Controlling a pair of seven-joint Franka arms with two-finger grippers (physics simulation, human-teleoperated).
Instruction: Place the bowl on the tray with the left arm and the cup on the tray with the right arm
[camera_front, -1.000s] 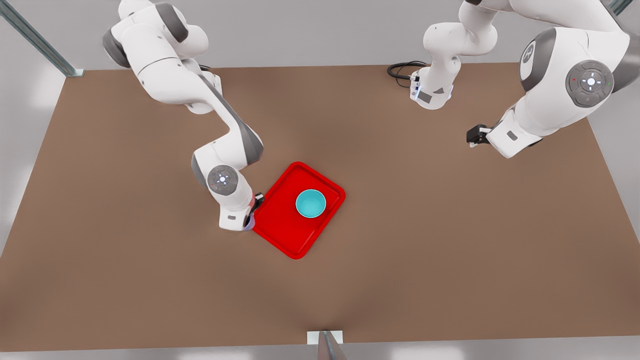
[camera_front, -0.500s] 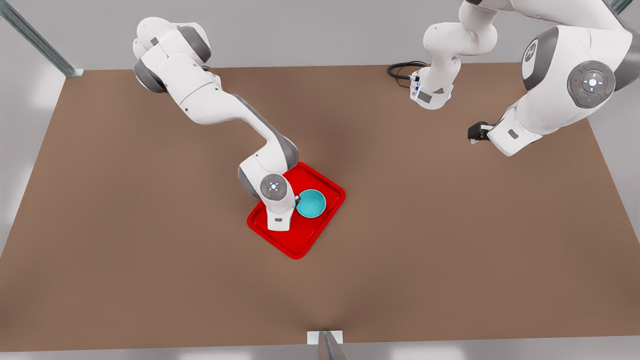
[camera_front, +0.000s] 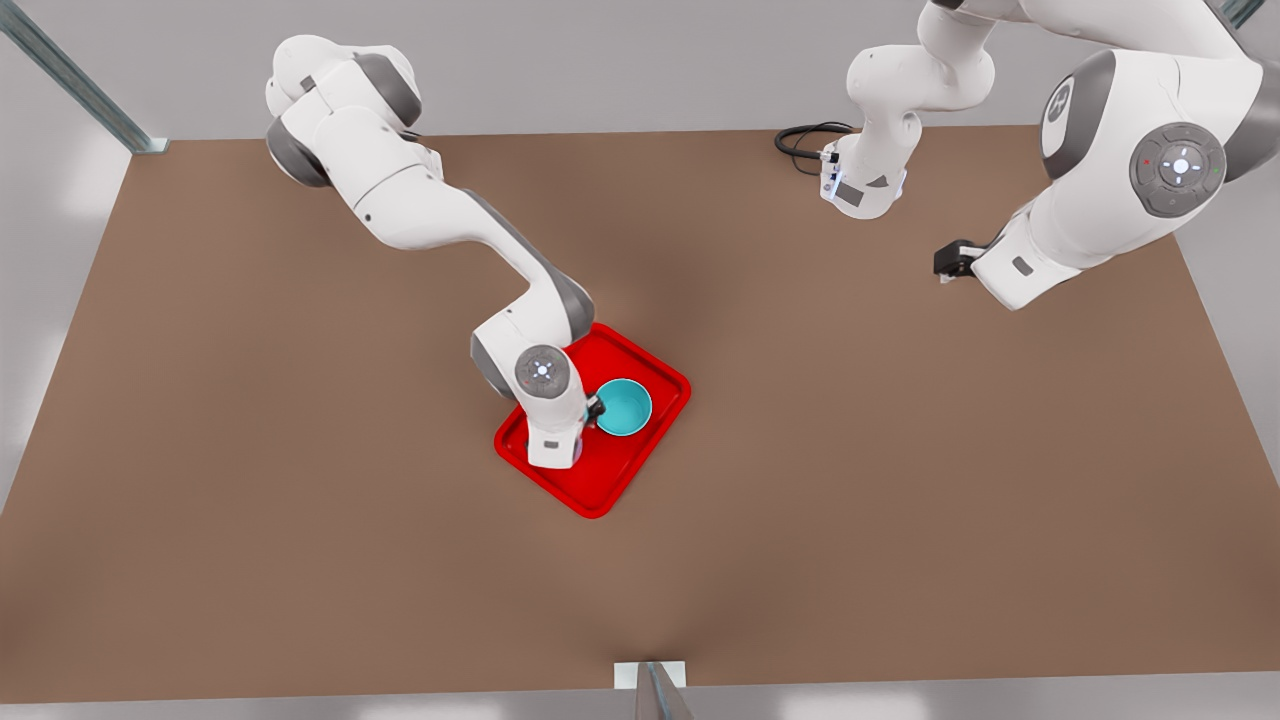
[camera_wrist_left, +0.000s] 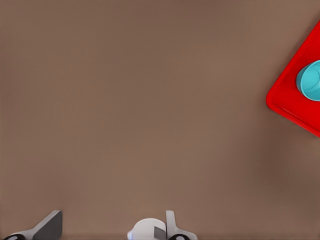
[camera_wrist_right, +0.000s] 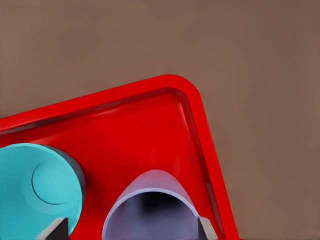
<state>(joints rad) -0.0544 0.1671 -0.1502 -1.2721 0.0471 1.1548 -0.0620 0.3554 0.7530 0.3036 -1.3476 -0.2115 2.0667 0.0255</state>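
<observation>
I have the right hand (camera_wrist_right: 131, 231) down over the red tray (camera_front: 645, 365), its two fingers (camera_wrist_right: 56, 228) set on either side of the lavender cup (camera_wrist_right: 150, 207) and standing open; from the right wrist view the cup stands upright above the tray floor, close to a rounded corner, though I cannot tell whether its base touches the tray; in the front view that arm reaches in from about ten o'clock and its wrist covers the cup; the turquoise bowl (camera_front: 625, 407) sits on the tray just beside the wrist, at roughly three o'clock from it, and in the right wrist view it is just beside the cup, with one finger between them; the tray lies at an angle near the middle of the brown surface (camera_front: 900, 480); the left hand (camera_front: 944, 266) waits well apart, up at about two o'clock from the tray, above bare surface; from the left wrist view its fingers (camera_wrist_left: 171, 223) stand wide apart and grip nothing; a black cable (camera_front: 800, 140) lies coiled at the far edge.
</observation>
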